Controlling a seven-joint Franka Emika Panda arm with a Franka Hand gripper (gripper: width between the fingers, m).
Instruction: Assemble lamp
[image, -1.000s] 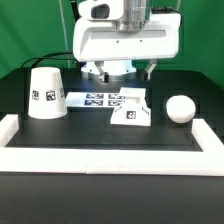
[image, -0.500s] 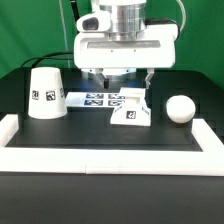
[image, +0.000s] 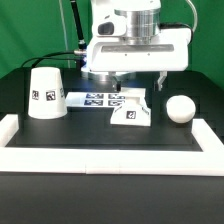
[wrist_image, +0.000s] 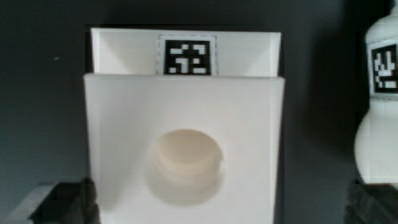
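Observation:
The white square lamp base (image: 130, 108) lies mid-table with a tag on its front. In the wrist view the base (wrist_image: 187, 130) fills the middle and shows its round socket (wrist_image: 185, 160). The cone shade (image: 45, 93) stands at the exterior view's left. The ball bulb (image: 180, 108) lies at the exterior view's right, and its tagged edge (wrist_image: 377, 90) shows beside the base in the wrist view. My gripper (image: 137, 82) hangs above the base, open and empty. Its dark fingers (wrist_image: 50, 200) stand wide apart on either side of the base without touching it.
The marker board (image: 95, 99) lies flat between the shade and the base. A long white border rail (image: 110, 153) runs along the table's front and up both sides.
The gripper has shifted toward the exterior view's right, staying over the base. The lamp parts have not moved.

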